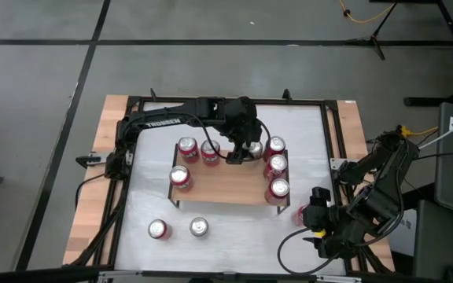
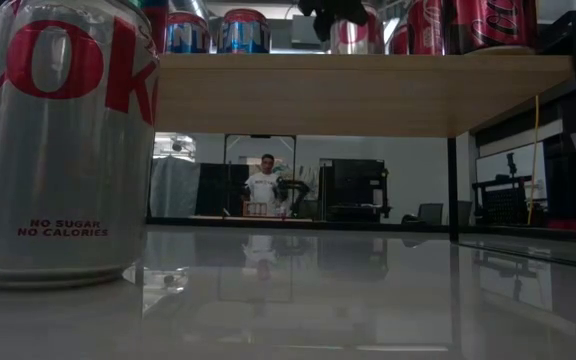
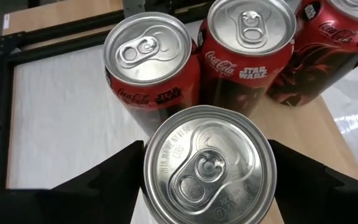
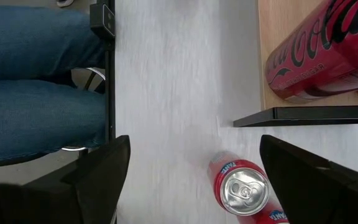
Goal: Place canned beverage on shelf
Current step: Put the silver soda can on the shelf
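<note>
White tabletop under me, a silver can close by in the low view, a person standing far back in the room. My left claw is clamped on a silver-topped can over the shelf, probably just touching the plank. Red cans stand beyond. My right claw hangs wide open, empty, above a red can.

The high view is looking straight down on the shelf; the low view is peering level beneath it; each wrist camera is looking closely past its own claw.
</note>
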Controlling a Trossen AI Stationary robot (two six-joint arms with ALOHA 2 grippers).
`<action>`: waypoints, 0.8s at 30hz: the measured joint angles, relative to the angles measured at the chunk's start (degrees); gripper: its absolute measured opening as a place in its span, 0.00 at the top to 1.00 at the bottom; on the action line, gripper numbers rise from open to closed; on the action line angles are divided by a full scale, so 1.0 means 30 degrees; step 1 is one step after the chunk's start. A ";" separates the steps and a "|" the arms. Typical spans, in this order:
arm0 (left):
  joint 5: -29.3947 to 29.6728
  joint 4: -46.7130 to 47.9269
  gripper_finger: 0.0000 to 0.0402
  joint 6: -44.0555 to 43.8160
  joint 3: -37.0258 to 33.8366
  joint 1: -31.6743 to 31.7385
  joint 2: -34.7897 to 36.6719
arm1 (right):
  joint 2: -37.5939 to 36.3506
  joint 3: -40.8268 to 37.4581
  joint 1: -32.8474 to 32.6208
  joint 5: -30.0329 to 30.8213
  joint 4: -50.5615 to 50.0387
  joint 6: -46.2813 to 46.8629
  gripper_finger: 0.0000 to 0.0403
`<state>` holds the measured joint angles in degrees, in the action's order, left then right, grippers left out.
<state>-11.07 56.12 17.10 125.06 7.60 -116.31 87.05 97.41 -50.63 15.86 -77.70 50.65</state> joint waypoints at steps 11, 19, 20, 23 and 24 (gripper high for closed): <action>-0.0036 -0.0803 0.30 -0.0066 -0.1256 0.0000 0.0058 | 0.0000 0.0000 0.0000 -0.0007 -0.0004 0.0000 0.14; 0.0170 -0.1522 0.24 -0.0048 -0.1314 -0.0003 0.0015 | 0.0000 0.0000 0.0000 -0.0007 -0.0005 0.0000 0.14; 0.0246 -0.1570 0.22 -0.0030 -0.1314 -0.0015 0.0005 | 0.0000 0.0000 0.0000 -0.0007 0.0002 0.0000 0.14; 0.0350 -0.1596 0.19 -0.0022 -0.1321 -0.0015 0.0000 | 0.0000 0.0000 0.0000 -0.0007 0.0002 0.0000 0.14; 0.0370 -0.1583 0.18 -0.0009 -0.1327 -0.0015 0.0000 | 0.0000 0.0000 0.0000 -0.0007 -0.0001 0.0000 0.14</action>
<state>-9.96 51.37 17.08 121.08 7.55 -116.31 87.05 97.41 -50.63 15.84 -77.70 50.65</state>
